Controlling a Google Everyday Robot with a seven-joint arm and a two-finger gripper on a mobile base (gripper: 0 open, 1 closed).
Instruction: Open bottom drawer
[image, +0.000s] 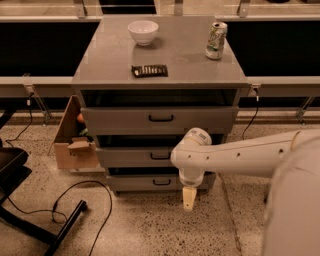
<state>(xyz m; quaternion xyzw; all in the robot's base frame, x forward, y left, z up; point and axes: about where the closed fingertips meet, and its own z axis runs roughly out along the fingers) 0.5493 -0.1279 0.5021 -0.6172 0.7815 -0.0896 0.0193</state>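
The cabinet (100, 80) stands at frame centre and carries three drawers, each with one black handle. The bottom drawer (135, 183) sits lowest, just above the floor in the lower centre, and appears closed. Its handle (161, 182) lies at the middle of the front.

The arm (240, 155) enters from the right. The gripper (188, 198) hangs pointing down, just right of and slightly below that handle, in front of the drawer's right part. This low placement likely serves an approach to the handle. Whether the gripper is open or closed cannot be told.

The top holds one bowl (143, 32), one can (216, 40) and one dark flat item (149, 70). One cardboard box (75, 145) stands at the left.
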